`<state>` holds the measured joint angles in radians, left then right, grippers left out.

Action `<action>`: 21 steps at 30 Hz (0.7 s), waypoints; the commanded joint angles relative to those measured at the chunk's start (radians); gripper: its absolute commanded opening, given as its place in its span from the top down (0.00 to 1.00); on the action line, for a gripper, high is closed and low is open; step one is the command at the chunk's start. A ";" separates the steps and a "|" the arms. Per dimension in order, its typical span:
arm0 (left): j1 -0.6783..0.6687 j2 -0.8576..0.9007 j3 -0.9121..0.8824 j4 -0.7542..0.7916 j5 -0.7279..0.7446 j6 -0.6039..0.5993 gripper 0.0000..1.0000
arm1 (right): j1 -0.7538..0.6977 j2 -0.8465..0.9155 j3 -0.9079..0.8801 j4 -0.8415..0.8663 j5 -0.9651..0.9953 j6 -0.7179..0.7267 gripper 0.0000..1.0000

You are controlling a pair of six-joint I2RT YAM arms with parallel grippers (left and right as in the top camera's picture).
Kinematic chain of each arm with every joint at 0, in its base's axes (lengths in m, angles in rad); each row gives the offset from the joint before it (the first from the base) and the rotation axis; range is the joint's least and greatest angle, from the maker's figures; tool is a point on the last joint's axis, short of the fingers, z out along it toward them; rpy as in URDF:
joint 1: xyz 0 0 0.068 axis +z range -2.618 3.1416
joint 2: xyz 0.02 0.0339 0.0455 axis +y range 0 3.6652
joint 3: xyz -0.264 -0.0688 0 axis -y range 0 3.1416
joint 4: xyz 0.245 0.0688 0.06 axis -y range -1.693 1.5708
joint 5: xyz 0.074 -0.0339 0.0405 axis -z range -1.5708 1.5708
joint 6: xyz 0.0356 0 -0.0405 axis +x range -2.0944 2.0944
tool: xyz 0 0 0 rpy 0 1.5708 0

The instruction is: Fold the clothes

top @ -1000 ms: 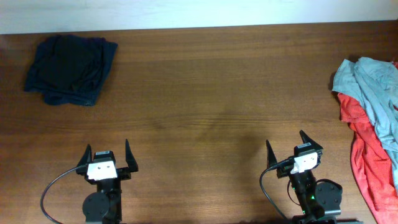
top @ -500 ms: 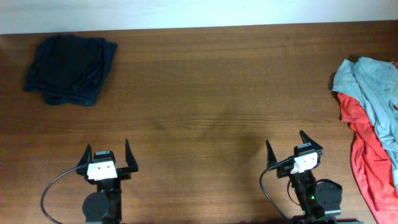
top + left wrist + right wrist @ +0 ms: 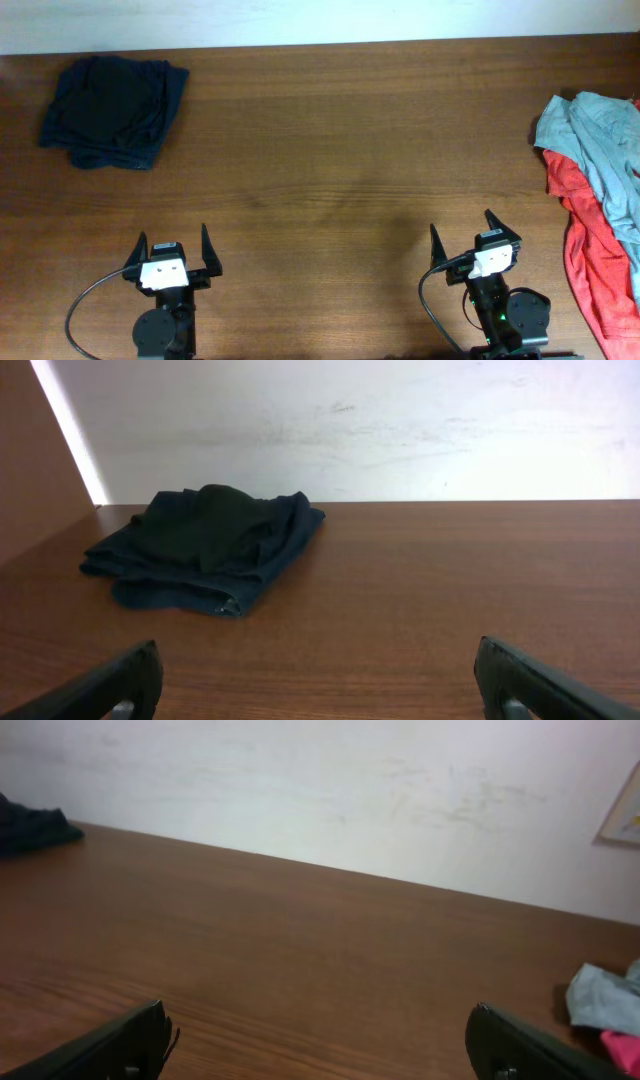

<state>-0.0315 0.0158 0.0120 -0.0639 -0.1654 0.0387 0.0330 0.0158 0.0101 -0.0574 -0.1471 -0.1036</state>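
**While left gripper (image 3: 174,240) and right gripper (image 3: 460,228) gape empty, a tangle awaits**

Both sit at the near edge, jaws apart, holding nothing. At the right edge the grey-teal T-shirt (image 3: 600,140) drapes over the red shirt (image 3: 590,250); a deep pinch there could drag up both.

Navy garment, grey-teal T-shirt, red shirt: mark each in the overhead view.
navy garment (image 3: 110,110), overhead view, middle of the bundle.
grey-teal T-shirt (image 3: 585,118), overhead view, upper part, lying over the red one.
red shirt (image 3: 590,260), overhead view, lower exposed part.
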 commanded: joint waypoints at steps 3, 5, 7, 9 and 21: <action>0.005 -0.005 -0.003 -0.002 -0.014 0.016 0.01 | -0.008 -0.010 0.011 -0.010 0.008 0.087 0.01; 0.005 -0.005 -0.003 -0.002 -0.014 0.016 0.01 | -0.007 -0.010 0.039 -0.023 -0.019 0.087 0.01; 0.005 -0.005 -0.003 -0.002 -0.014 0.016 0.01 | -0.007 -0.009 0.090 -0.043 -0.041 0.088 0.01; 0.005 -0.005 -0.003 -0.002 -0.014 0.016 0.01 | -0.007 -0.002 0.159 -0.067 -0.021 0.087 0.01; 0.005 -0.005 -0.003 -0.002 -0.014 0.016 0.00 | -0.007 0.441 0.740 -0.425 0.145 0.086 0.01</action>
<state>-0.0311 0.0158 0.0120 -0.0643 -0.1688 0.0387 0.0330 0.3290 0.6266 -0.4362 -0.0605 -0.0261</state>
